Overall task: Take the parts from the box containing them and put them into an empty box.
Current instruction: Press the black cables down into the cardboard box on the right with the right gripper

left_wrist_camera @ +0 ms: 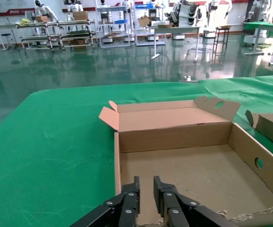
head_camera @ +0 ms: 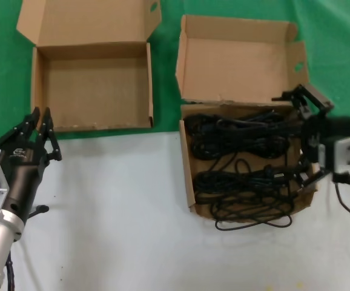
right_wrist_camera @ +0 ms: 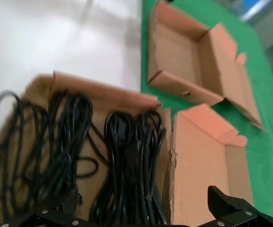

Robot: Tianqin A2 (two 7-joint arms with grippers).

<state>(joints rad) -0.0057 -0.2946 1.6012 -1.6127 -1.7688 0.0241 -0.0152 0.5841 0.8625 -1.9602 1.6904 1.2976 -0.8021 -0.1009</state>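
Black power cords (head_camera: 241, 130) lie in several looped bundles in the right-hand cardboard box (head_camera: 187, 176), whose winged lid (head_camera: 238, 60) stands open; one loop spills over its near edge. My right gripper (head_camera: 291, 138) hangs open over that box's right side, its fingers wide apart across the cords (right_wrist_camera: 132, 161), holding nothing. The empty box (head_camera: 93, 91) sits at the back left, its flat lid folded back. My left gripper (head_camera: 39, 119) waits just before that box's near-left corner, shut with a thin slit between the fingers (left_wrist_camera: 135, 191), looking onto the bare box floor (left_wrist_camera: 198, 175).
The cord box straddles the line where the green cloth (head_camera: 169, 36) at the back meets the white table (head_camera: 114, 212). A narrow strip separates the two boxes. In the right wrist view the empty box (right_wrist_camera: 183, 61) lies beyond the cord box's lid (right_wrist_camera: 207, 156).
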